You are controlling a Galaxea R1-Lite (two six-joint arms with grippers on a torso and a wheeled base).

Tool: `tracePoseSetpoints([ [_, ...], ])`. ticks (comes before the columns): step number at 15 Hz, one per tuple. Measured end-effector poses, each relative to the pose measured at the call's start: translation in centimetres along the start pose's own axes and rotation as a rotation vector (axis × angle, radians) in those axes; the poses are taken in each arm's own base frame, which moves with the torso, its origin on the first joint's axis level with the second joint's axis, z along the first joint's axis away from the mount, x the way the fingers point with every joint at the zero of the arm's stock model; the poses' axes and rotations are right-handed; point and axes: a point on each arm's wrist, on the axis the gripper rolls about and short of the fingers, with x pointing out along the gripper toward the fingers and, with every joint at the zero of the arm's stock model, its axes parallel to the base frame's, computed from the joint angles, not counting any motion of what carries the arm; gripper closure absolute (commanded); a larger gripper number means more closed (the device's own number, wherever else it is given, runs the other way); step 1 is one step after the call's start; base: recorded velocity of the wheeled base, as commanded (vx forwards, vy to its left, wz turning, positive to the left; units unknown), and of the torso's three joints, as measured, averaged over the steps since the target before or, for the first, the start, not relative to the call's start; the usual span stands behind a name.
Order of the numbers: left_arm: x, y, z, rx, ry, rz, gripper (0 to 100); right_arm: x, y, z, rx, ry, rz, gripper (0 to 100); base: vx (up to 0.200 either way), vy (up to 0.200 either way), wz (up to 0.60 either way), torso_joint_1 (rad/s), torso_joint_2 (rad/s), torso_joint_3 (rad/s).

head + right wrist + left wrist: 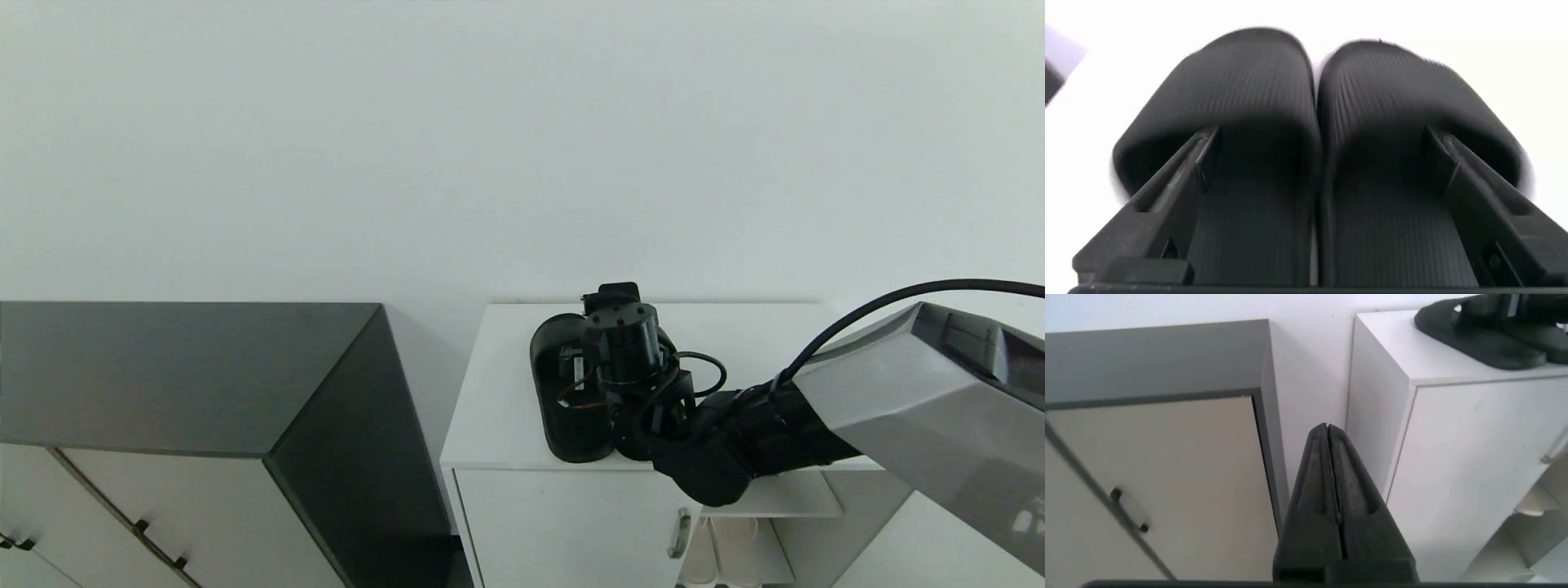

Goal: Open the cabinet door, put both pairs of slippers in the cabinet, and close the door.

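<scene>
A pair of black slippers point(563, 408) lies side by side on top of the white cabinet point(498, 392), near its front edge. My right gripper point(600, 367) is reaching into the pair nearly level, from the front. In the right wrist view it point(1321, 139) is open, with one finger point(1167, 204) under the strap of one slipper and the other finger under the strap of its neighbour. My left gripper point(1327, 433) is shut on nothing, low in front of the gap between the two cabinets. The black slippers point(1486, 331) also show in the left wrist view. The white cabinet's right side stands open, with a light pair of slippers point(718, 555) on a lower shelf.
A wider cabinet with a dark grey top point(188, 367) and pale drawer fronts stands to the left, a narrow gap away from the white one. The white cabinet's left door carries a metal handle point(678, 532). A plain white wall is behind both.
</scene>
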Motion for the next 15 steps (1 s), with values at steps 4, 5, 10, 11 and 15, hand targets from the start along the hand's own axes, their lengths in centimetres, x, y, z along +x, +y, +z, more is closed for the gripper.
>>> tracePoseSetpoints([
  [4,0.0,0.0,0.0,0.000,0.000,0.000,100,1.1,0.2,-0.5,0.002,-0.001,-0.007,0,0.000,0.000,0.00,0.000,0.00,0.000],
  [5,0.0,0.0,0.0,0.000,0.000,0.000,100,1.4,0.3,-0.7,0.002,-0.001,-0.009,0,0.000,0.000,0.00,0.000,0.00,0.000],
  [10,0.0,0.0,0.0,0.000,0.000,0.000,100,1.9,0.5,-1.3,-0.006,0.007,-0.013,0,0.000,0.000,0.00,0.000,0.00,0.000],
  [11,0.0,0.0,0.0,0.000,0.000,0.000,100,2.1,0.5,-1.3,-0.004,0.005,-0.014,0,0.000,0.000,0.00,0.000,0.00,0.000],
  [15,0.0,0.0,0.0,0.000,0.000,0.000,100,2.8,0.6,-1.1,0.006,-0.007,-0.020,100,0.000,0.000,0.00,0.000,0.00,0.000],
])
